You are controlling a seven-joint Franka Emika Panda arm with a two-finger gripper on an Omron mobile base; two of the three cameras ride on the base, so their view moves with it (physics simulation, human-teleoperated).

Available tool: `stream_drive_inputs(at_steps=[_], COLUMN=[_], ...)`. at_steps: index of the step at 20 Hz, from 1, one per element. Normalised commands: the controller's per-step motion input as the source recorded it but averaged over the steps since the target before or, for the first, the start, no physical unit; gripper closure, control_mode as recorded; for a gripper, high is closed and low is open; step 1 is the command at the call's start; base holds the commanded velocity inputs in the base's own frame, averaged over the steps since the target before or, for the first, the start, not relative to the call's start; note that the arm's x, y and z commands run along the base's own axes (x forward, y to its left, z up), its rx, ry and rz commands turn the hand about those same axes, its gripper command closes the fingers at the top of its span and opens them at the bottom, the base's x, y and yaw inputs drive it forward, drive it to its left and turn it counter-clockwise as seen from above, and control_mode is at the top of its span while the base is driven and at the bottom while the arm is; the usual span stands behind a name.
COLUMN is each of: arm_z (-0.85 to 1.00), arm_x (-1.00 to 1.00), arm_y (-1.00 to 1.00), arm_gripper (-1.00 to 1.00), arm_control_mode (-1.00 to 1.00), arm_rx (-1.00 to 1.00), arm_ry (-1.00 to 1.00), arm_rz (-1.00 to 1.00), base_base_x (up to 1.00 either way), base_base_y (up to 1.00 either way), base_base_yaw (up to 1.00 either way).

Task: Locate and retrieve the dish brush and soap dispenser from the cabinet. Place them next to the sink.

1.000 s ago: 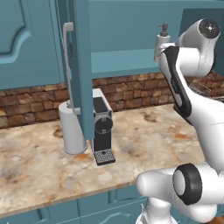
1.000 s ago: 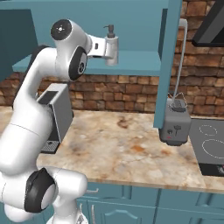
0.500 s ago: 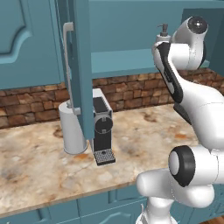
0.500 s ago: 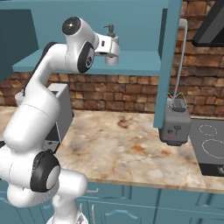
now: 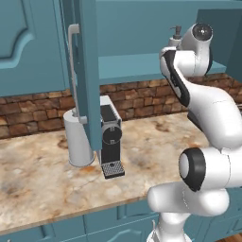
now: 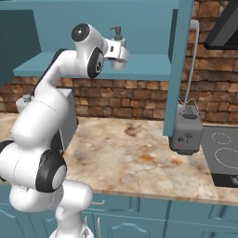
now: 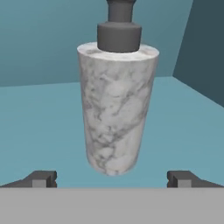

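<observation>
The soap dispenser (image 7: 117, 109), a marbled pale cylinder with a dark pump top, stands upright on the shelf of the open teal cabinet (image 5: 137, 67). My gripper (image 7: 112, 179) is open and level with the bottle. Its fingertips (image 7: 41, 178) sit wide to either side, just short of the bottle's base, and touch nothing. From the right base the hand (image 6: 116, 50) covers the bottle's body, and the pump (image 6: 118, 32) pokes up behind it. The pump (image 5: 176, 32) also rises behind my wrist from the left base. The dish brush and the sink are out of view.
The cabinet's left door (image 5: 87, 71) with its pale bar handle stands open over a paper-towel roll (image 5: 78, 139) and a coffee machine (image 5: 110, 142). The right door (image 6: 182, 69) hangs open above a toaster (image 6: 186, 135). A black hob (image 6: 225, 155) lies far right on the marble counter (image 6: 135, 158).
The arm's upper joints have swung in toward the cabinet while the hand stayed at the soap dispenser. The jaws have stayed open.
</observation>
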Motion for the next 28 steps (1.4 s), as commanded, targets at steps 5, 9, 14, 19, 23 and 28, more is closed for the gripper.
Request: stream_drive_inputs(at_steps=[5, 9, 14, 19, 23, 28], arm_z=[-0.01, -0.06, -0.09, -0.07, 0.0, -0.07], arm_x=[0.35, 0.34, 0.36, 0.22, 0.09, 0.02], arm_y=[0.0, 0.0, -0.04, -0.12, -0.04, 0.0], arm_gripper=[-1.0, -1.0, -1.0, -1.0, -1.0, 1.0], arm_control_mode=[-1.0, -1.0, -1.0, -1.0, -1.0, -1.0], arm_rx=[0.0, 0.0, 0.0, 0.0, 0.0, 0.0], arm_ry=[-0.01, 0.0, 0.0, 0.0, -0.02, -0.03], arm_rz=[-0.01, -0.02, -0.02, -0.01, 0.0, 0.0], base_base_x=[0.0, 0.0, 0.0, 0.0, 0.0, 0.0], base_base_y=[0.0, 0.0, 0.0, 0.0, 0.0, 0.0], base_base_yaw=[0.0, 0.0, 0.0, 0.0, 0.0, 0.0])
